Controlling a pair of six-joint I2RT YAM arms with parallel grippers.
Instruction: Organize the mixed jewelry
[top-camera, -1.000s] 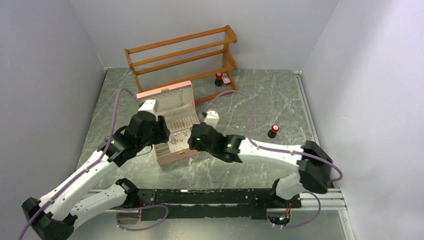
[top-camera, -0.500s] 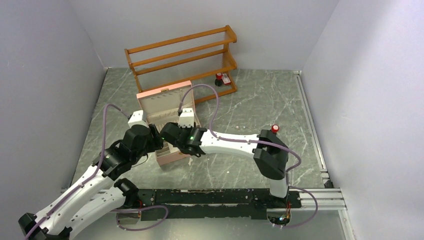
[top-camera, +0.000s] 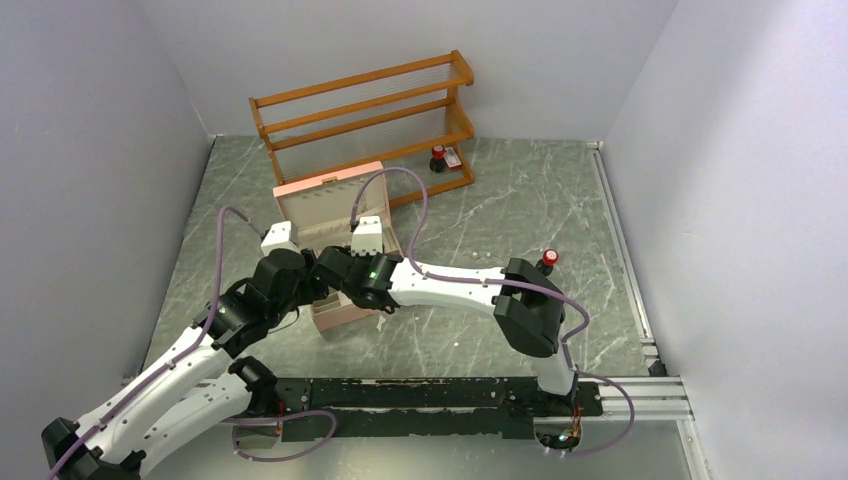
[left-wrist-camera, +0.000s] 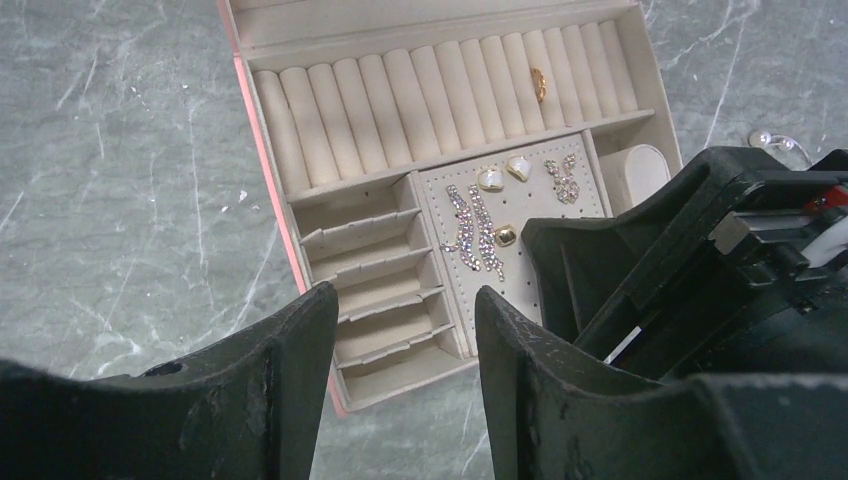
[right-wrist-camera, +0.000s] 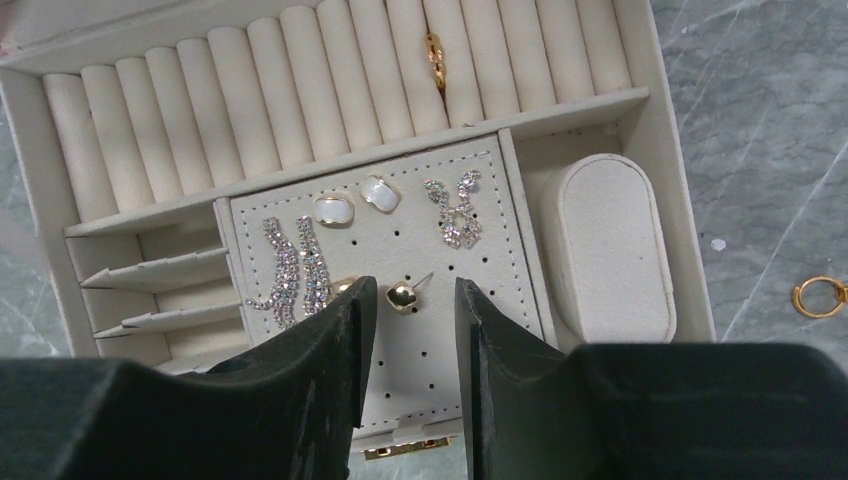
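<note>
Jaws of our right gripper (right-wrist-camera: 411, 292) stand parted, empty, either side of a gold stud (right-wrist-camera: 402, 295) lying on the perforated pad (right-wrist-camera: 490, 270) of the pink box (top-camera: 345, 314), post askew. We should close softly on its head, tilt the post down, and press into a free hole. Our left gripper (left-wrist-camera: 405, 300), likewise parted, hovers beside; a gold hoop (right-wrist-camera: 818, 297) waits on the table (right-wrist-camera: 760, 150).

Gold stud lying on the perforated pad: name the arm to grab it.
Right. The right hand hangs open with the gold stud between its fingers; the left hand sits off over the side slots.
</note>
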